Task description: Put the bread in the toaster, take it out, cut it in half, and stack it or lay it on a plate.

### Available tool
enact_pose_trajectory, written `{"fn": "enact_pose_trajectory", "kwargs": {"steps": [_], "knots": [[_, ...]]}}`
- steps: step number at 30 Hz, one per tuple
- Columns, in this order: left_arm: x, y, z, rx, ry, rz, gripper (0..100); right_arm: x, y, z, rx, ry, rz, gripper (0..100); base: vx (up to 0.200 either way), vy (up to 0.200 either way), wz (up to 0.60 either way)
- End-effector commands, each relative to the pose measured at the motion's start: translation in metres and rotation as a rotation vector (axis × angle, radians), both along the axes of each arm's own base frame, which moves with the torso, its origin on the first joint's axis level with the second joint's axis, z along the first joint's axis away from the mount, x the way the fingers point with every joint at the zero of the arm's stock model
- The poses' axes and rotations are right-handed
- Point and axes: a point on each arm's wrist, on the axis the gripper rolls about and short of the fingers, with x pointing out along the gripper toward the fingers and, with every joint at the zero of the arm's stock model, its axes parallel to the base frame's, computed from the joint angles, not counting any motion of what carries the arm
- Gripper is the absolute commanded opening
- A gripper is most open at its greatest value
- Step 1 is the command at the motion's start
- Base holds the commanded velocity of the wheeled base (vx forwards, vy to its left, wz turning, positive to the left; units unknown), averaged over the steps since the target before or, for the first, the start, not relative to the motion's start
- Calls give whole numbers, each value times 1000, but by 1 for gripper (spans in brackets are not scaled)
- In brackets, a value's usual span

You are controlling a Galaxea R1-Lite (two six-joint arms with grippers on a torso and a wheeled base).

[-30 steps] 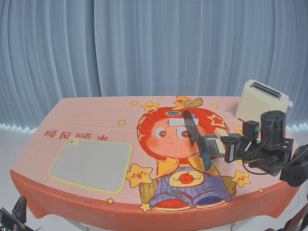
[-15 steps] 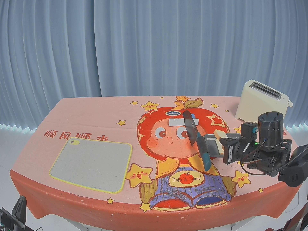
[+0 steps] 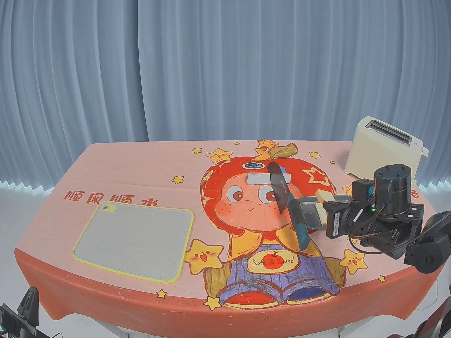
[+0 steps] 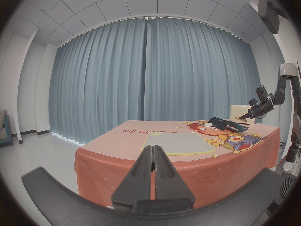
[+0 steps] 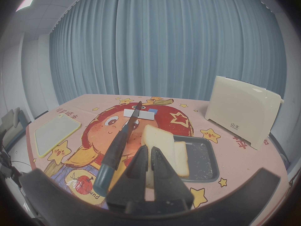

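While my right hand (image 5: 149, 157) grips the bread (image 5: 158, 140) above the tray (image 3: 307, 208), the knife (image 3: 289, 203) crowds in just left; left hand (image 4: 152, 151) closed.

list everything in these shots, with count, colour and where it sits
toaster: 1, cream, far right corner of the table
tray: 1, dark grey, in front of the toaster
bread: 2 slices, pale cream, one pinched in the right claw, the other in the tray
knife: 1, dark blade, teal-tipped handle, mid-table beside the tray
cutting board: 1, grey, yellow rim, near left
tablecloth: 1, pink, cartoon print
curtain: blue-grey, behind
right claw: shut on bread
left claw: shut, off the table
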Motion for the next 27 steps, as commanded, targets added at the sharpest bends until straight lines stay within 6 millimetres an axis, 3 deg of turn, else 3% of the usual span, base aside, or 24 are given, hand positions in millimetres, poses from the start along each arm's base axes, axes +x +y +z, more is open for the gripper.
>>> {"fn": "enact_pose_trajectory", "kwargs": {"steps": [1, 27], "knots": [[1, 0, -5, 0, 9, 1, 0, 1, 1, -2, -3, 4, -1, 0, 0, 0, 0], [1, 0, -5, 0, 9, 1, 0, 24, -5, -28, -50, 79, -69, 0, 0, 0, 0]]}}
